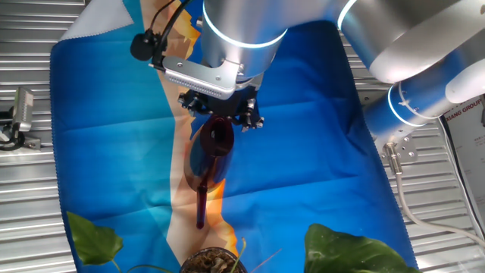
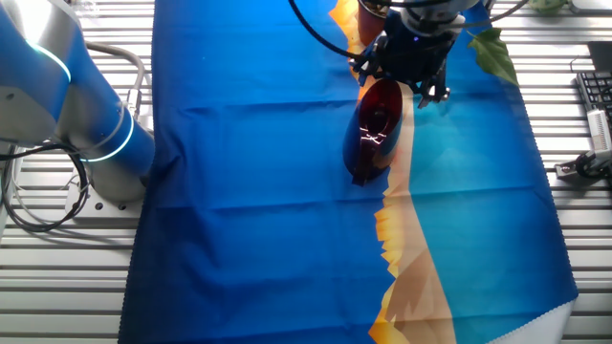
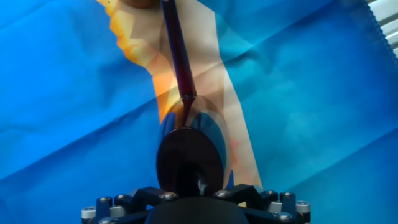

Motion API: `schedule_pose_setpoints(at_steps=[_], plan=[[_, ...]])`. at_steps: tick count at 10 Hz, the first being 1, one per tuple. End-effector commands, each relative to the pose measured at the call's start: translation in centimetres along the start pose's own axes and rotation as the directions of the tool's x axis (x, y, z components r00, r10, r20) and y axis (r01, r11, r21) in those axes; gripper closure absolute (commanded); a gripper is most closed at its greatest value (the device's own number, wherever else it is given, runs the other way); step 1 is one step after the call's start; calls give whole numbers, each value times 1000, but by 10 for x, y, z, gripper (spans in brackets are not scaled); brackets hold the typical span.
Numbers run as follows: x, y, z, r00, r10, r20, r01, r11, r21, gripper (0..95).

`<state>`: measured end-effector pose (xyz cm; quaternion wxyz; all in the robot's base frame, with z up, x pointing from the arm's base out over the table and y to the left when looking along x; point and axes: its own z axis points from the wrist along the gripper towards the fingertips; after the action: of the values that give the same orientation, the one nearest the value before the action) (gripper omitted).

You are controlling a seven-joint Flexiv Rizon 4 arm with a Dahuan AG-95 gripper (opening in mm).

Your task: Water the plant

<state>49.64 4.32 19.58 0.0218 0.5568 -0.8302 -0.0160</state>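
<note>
Dark red, the watering vessel [image 1: 213, 155] stands on the cloth below the gripper [image 1: 220, 114], fingers open above its body, spout aimed ahead at the plant [image 1: 214, 260], just beyond the spout tip. This looks like the approach step; next, lower and grasp the vessel.

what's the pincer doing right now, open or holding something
Pincer: open, holding nothing; the dark red watering vessel stands on the cloth below it, spout toward the plant.

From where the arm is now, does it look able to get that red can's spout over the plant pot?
Probably yes. The gripper still has to grasp the can, whose spout already points at the pot, ending just short of it. Only cloth lies between; the leaves sit off to the sides.
</note>
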Motion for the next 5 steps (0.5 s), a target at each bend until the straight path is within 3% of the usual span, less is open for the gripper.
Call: schedule_pose_setpoints(at_steps=[1,5], plan=[[-1,-1,0,1000,-4,-4,4,1000,-1,0],[-1,-1,0,999,-34,-11,34,999,4,0]])
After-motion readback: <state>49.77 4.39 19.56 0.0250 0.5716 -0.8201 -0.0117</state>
